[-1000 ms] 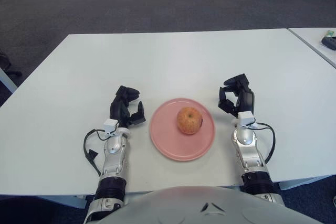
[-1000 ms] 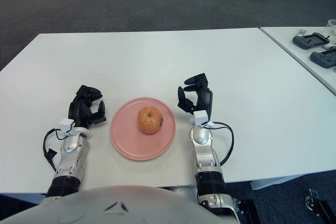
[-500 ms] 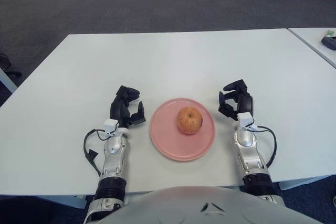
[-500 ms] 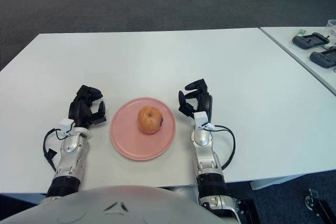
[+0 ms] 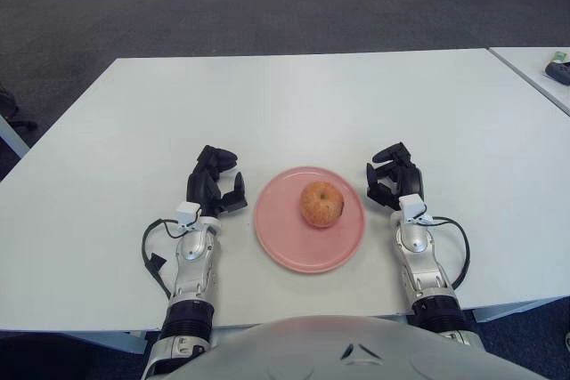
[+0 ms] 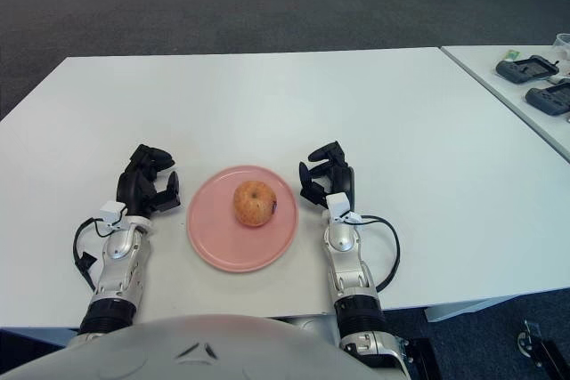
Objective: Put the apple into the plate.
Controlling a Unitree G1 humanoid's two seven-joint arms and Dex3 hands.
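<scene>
apple [image 5: 321, 204] sits on pink plate [image 5: 285, 239], roughly center, slightly toward far side. plate on white desk [image 5: 294, 104]. right hand [image 5: 393, 188] just beside plate's right rim, fingers loosely curled, holding nothing. left hand [image 5: 214, 184] near plate's left rim w/ small gap, fingers relaxed, nothing gripped.

Nothing readable here, honestly. No lettering, brand, number or sign shows up on anything in either view.
</scene>
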